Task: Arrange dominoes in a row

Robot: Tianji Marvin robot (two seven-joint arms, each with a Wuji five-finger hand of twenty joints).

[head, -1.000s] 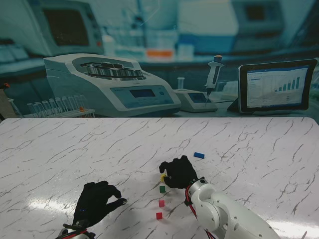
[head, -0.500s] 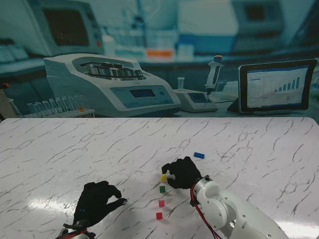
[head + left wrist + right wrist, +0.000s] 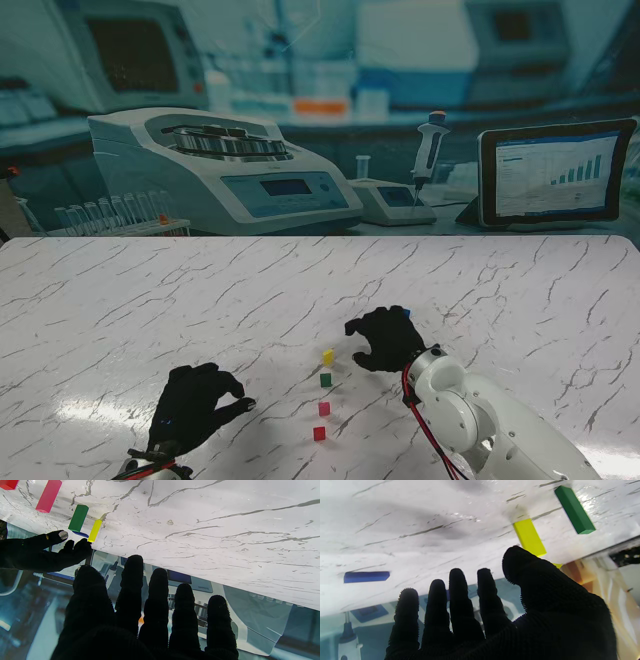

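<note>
Four dominoes stand in a row on the counter (image 3: 150,300): the yellow domino (image 3: 328,356) farthest from me, then nearer to me the green domino (image 3: 325,380), the pink domino (image 3: 324,408) and the red domino (image 3: 319,433). I take the yellow domino as landmark. The right hand (image 3: 385,340) hovers just to its right and slightly farther from me, fingers spread and holding nothing; its wrist view shows the thumb close to the yellow piece but not touching. The blue domino (image 3: 366,576) lies flat on the counter beyond the yellow one, to the right, mostly hidden under the right hand in the stand's view. The left hand (image 3: 195,405) rests well to the left of the yellow domino and nearer to me, fingers loosely apart, empty. My judgement is that the blue piece is next, and the main risk is the closeness of the thumb and forearm to the row: a sweep back toward the yellow domino could tip it, and the upright pieces stand near enough that one fall may topple the rest. A flat, thin piece on a smooth top may also slide away instead of lifting. The counter is white marble-patterned and glossy, with a bright glare patch near the left hand. Behind it is a laboratory backdrop: a large grey analyser (image 3: 220,170), a pipette (image 3: 430,145) on a stand, and a tablet (image 3: 555,172) showing a chart.
</note>
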